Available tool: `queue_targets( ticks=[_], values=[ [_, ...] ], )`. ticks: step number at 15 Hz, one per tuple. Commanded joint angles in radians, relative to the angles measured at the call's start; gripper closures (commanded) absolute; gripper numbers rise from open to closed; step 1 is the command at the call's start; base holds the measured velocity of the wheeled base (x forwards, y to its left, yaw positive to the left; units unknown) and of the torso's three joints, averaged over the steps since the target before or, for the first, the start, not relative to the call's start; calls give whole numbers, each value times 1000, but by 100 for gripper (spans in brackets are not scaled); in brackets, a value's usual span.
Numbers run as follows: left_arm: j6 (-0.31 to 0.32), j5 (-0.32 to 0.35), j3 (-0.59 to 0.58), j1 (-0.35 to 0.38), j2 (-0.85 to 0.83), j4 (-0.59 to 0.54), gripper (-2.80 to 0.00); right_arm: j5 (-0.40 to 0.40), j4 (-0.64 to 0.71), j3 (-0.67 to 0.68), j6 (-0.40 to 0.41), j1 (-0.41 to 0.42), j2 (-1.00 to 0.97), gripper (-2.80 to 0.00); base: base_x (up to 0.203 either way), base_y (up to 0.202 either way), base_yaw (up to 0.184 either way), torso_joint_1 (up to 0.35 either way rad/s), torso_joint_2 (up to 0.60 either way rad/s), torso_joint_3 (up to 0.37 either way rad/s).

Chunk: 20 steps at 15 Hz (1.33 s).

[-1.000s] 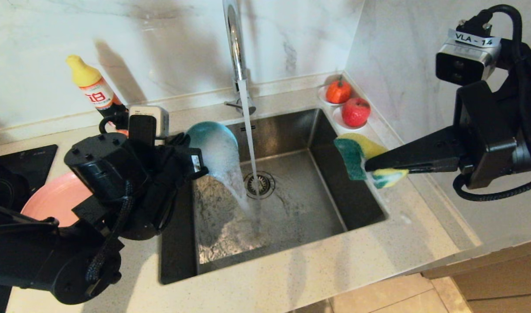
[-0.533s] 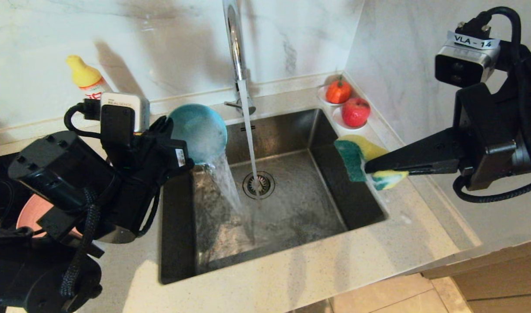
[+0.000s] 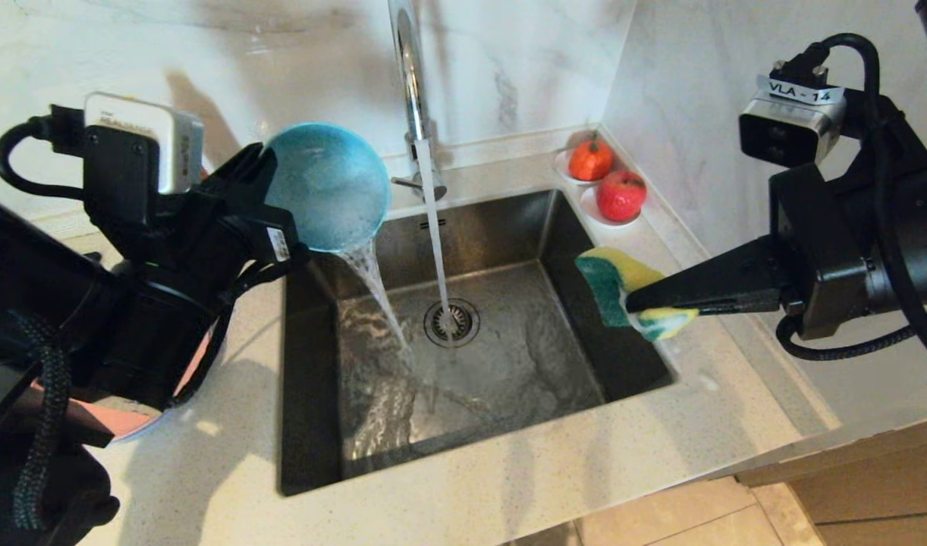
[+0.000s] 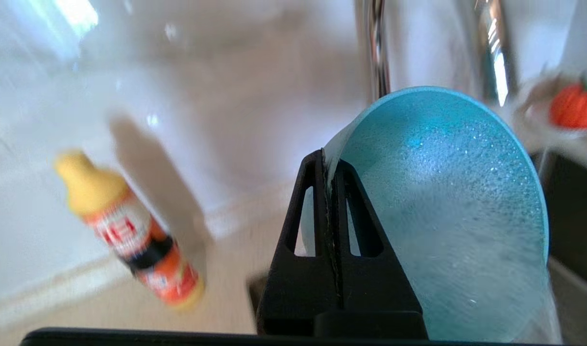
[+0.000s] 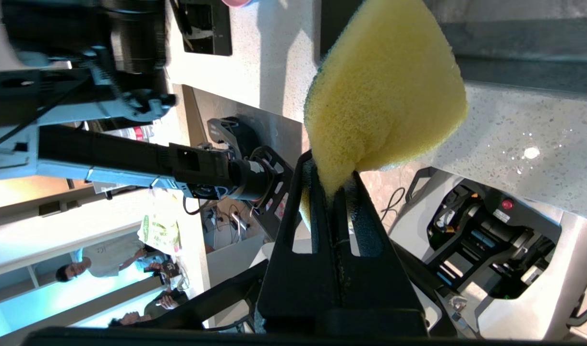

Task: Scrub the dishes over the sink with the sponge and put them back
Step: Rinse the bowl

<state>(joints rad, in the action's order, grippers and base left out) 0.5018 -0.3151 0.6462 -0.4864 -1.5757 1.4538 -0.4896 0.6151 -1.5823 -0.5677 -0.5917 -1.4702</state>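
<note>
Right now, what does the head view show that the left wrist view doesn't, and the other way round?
Only the head view shows the right gripper shut on the sponge beside the sink, with water pouring from the bowl into the basin. Only the left wrist view shows the yellow-capped bottle on the counter. Both show the left gripper pinching the rim of the tipped teal bowl, the tap and the red fruit.

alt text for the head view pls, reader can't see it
The left gripper holds a tilted teal bowl by its rim, pouring water into the steel sink, while the tap runs. At the sink's right edge, the right gripper pinches a yellow-green sponge; two red fruits sit behind.
</note>
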Motion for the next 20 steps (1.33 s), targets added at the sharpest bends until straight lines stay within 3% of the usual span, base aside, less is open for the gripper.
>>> queue_targets(
  ticks=[1,3,10,19,20],
  values=[
    [19,25,11,0,44,7,0,-3,3,2,-3,0,-11,0,0,0,0,0,0,0],
    [53,86,16,0,71,7,0,-1,3,4,-1,0,-16,0,0,0,0,0,0,0],
    [111,189,7,0,95,15,0,-1,2,-1,2,0,-28,0,0,0,0,0,0,0],
    [212,270,3,5,104,58,0,0,-50,15,-1,2,-49,0,0,0,0,0,0,0],
    [247,303,-3,10,106,62,0,0,-52,16,-1,6,-53,0,0,0,0,0,0,0]
  ],
)
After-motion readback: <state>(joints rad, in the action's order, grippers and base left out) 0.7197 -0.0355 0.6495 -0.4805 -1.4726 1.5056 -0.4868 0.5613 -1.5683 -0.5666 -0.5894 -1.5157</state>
